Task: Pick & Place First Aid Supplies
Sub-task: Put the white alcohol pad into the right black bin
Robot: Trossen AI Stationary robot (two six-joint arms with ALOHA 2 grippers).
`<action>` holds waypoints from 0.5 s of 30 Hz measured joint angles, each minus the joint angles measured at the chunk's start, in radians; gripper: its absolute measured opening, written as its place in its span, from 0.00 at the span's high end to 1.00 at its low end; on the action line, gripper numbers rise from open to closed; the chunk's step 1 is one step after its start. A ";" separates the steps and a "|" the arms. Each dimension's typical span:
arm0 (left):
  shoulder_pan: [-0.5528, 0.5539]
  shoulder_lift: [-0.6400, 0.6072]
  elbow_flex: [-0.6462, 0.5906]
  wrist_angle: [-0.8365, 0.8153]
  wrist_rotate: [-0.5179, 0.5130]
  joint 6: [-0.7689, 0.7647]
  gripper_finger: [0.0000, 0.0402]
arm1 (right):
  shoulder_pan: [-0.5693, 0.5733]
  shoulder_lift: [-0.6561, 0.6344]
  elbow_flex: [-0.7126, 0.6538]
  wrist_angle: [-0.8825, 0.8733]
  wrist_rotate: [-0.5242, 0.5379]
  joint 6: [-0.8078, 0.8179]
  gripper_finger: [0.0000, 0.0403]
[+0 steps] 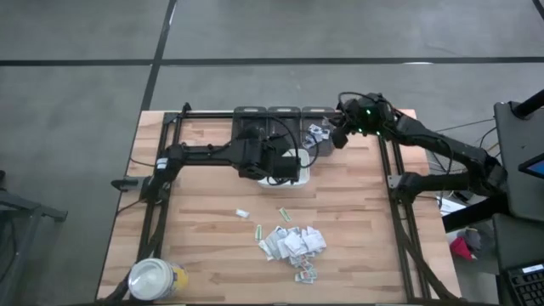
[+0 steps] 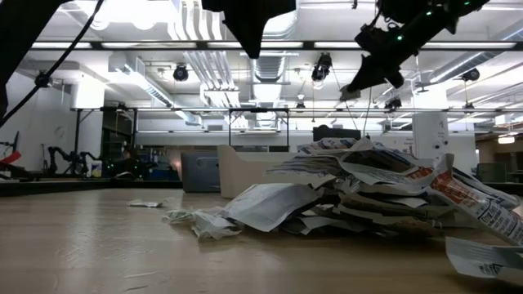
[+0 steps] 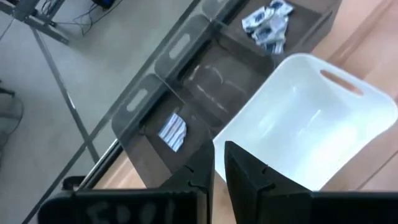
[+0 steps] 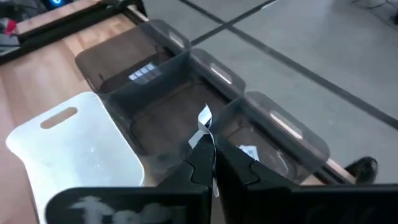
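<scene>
Packet pinched over the middle bin, loose supplies piled toward the front of the table

Fingertips of the right gripper (image 4: 208, 163) were closed on 1 small white packet (image 4: 203, 127), which stood up from between them. Taking the row of 3 dark bins (image 1: 276, 115) at the table's far edge as the landmark, this gripper hung above the row, with the middle bin (image 4: 177, 118) directly beyond its tips in the right wrist view. The bin on 1 side of it held a packet with grey print (image 4: 142, 73); the bin on the other side held a small white packet (image 4: 248, 151).

Just in front of the row, the left gripper (image 3: 219, 169) hovered with only a narrow gap between its fingers and nothing in them. Beyond its tips lay the rim of the white tray (image 3: 311, 130), which sat against the near side of the bins. In the left wrist view, a blue-striped packet (image 3: 173, 131) lay in the end bin and several packets (image 3: 267, 22) lay in the bin at the other end.

Well in front of the bins, toward the table's near edge, the remaining first aid supplies (image 1: 293, 244) lay in a loose heap, with 2 stray sachets (image 1: 243, 213) between the heap and the tray. At the near left corner, farthest from the bins, stood a round white-lidded jar (image 1: 153, 279).
</scene>
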 joint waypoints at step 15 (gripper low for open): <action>-0.033 -0.138 -0.328 0.238 0.043 -0.056 0.90 | -0.102 0.455 0.346 -0.275 -0.044 -0.225 0.98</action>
